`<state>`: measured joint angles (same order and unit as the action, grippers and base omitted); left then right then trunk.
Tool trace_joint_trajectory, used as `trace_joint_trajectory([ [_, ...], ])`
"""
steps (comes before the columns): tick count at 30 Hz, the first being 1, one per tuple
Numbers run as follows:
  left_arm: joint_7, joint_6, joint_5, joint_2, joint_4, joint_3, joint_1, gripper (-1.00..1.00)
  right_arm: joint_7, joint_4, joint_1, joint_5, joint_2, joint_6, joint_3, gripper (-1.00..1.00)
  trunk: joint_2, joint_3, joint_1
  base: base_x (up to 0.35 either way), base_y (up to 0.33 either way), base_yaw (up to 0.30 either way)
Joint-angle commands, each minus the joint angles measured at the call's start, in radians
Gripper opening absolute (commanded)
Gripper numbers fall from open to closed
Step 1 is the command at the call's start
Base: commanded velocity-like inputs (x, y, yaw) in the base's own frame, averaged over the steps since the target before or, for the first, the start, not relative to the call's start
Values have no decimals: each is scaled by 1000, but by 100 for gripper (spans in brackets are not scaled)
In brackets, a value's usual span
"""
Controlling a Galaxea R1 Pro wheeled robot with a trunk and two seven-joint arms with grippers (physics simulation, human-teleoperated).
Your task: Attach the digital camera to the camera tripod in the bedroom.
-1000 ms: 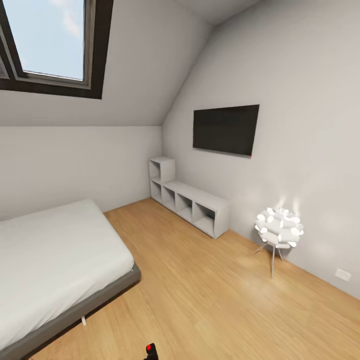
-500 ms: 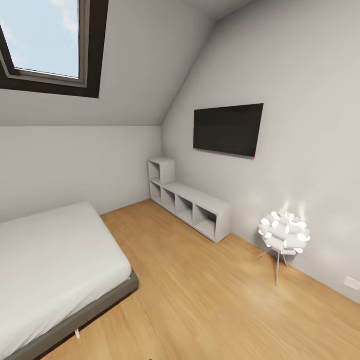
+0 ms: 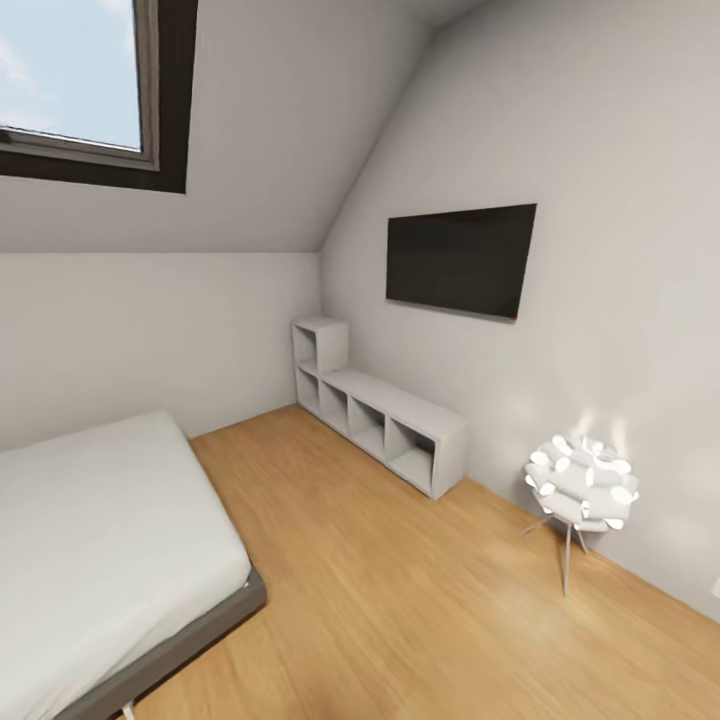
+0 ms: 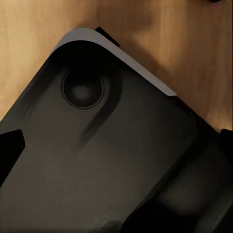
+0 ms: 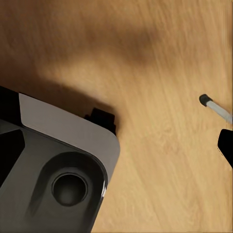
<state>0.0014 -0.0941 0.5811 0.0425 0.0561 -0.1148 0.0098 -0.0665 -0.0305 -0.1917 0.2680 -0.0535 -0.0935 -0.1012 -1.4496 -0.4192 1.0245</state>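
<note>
The bedroom shows in the head view, with a light plank floor (image 3: 400, 600) and pale walls. The digital camera is out of view. In the right wrist view a thin silver leg with a black foot (image 5: 211, 105) rests on the floor; it looks like one leg of the camera tripod, and the rest of it is cut off. My right gripper (image 5: 116, 150) is open, its dark fingertips (image 5: 226, 145) at the picture's edges with nothing between them. My left gripper (image 4: 116, 150) is open too, hanging over my own dark base (image 4: 107, 160).
A grey-white bed (image 3: 90, 540) fills the left. A low white cubby shelf (image 3: 385, 415) runs along the right wall under a black wall screen (image 3: 458, 258). A white-globed floor lamp (image 3: 582, 492) stands further right. A skylight (image 3: 75, 90) is at the upper left.
The whole head view has shifted, so the camera moved. A small black thing with a red mark at the bottom edge one second ago has left the picture.
</note>
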Motion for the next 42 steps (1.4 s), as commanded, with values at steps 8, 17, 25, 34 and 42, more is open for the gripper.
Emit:
trace_joint_trajectory([
  [8, 0, -2, -4, 2, 2, -12, 1, 100, -2, -3, -2, -1, 0, -5, -8, 100, 0, -1, 0, 54, -21, 0],
  [17, 0, -3, -4, 2, 2, -12, 1, 100, -2, -3, -2, -1, 0, -5, -8, 100, 0, -1, 0, 1, -228, 0],
  [25, 0, -3, 3, 1, 2, -19, 1, 100, -4, -3, -2, -1, 0, -5, -8, 100, 0, -1, 0, 0, -158, 0],
  [34, 0, -3, 5, 1, 2, -20, 0, 100, -8, -3, -2, -1, 0, -5, -8, 100, 0, -1, 0, 0, -11, 0],
  [42, 1, -2, 9, -1, 2, -21, 1, 100, -6, -3, -2, 0, 0, -4, -8, 100, 0, -1, 0, 0, 0, 0],
])
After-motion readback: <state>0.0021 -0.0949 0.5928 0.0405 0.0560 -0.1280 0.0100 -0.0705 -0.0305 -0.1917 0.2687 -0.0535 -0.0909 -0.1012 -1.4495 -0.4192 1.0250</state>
